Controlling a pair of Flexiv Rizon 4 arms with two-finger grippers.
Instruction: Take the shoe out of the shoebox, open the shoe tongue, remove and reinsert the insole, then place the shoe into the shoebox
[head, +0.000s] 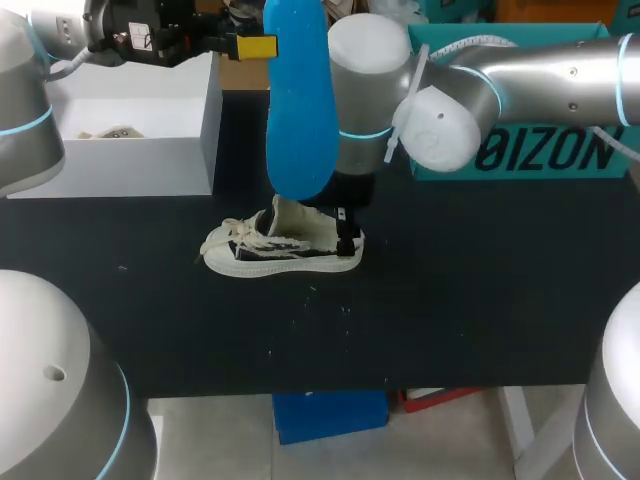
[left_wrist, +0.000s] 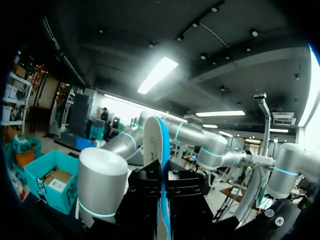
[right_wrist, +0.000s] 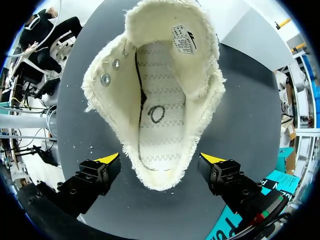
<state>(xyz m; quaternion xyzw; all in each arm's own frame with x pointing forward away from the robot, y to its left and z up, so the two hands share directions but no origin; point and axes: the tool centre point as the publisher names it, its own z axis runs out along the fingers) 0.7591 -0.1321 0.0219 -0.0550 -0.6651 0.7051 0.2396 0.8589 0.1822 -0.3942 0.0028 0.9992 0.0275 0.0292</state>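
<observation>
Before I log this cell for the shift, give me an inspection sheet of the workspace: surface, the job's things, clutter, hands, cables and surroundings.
Surface: black table, flecked in places.
Job's things: shoe upright mid-table, tongue open, stitched footbed bare; blue insole held in the air above it; white shoebox open at the table's back left.
Clutter: small white specks in front of the shoe.
Hands: left hand shut on the insole; right hand open, one finger on each side of the shoe's heel, not touching it.
Cables: white cable along the right arm.
Surroundings: teal box at the table's back right; workshop with shelves and people beyond.
</observation>
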